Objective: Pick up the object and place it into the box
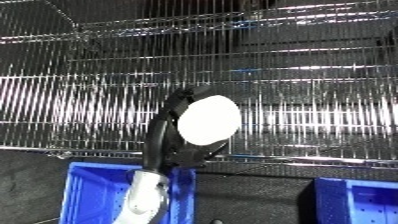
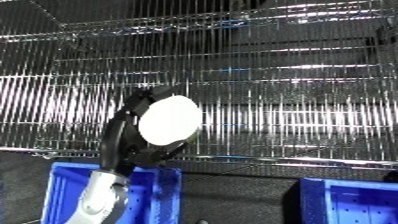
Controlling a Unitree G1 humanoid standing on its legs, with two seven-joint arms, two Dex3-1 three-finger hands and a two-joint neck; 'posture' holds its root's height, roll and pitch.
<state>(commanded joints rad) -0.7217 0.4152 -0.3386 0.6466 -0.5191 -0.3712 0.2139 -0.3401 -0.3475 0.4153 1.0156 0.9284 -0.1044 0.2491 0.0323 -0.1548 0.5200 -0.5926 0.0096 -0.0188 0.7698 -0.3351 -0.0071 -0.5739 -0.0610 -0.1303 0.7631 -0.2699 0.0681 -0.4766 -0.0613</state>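
Here the left hand [image 1: 169,142] is raised in front of a wire shelf [image 1: 293,85], its black fingers and thumb curled round a white oval object [image 1: 209,120] and holding it off any surface. The object sits near the middle of the left eye view, just toward 5 o'clock of centre, with the dark fingers wrapping its edge from about 11 o'clock down to 7 o'clock. The white and silver forearm [image 1: 147,197] rises from 6 o'clock, a little left of the bottom middle. Directly under the hand, at about 7 o'clock, lies a blue bin [image 1: 89,195]; the forearm crosses over its middle. The held object is above the bin's far edge rather than inside it. A second blue bin [image 2: 355,202] shows at 5 o'clock, well apart from the first, with dark floor between them. The shelf's shiny wires fill the whole upper part of the view, from 9 o'clock across to 3 o'clock
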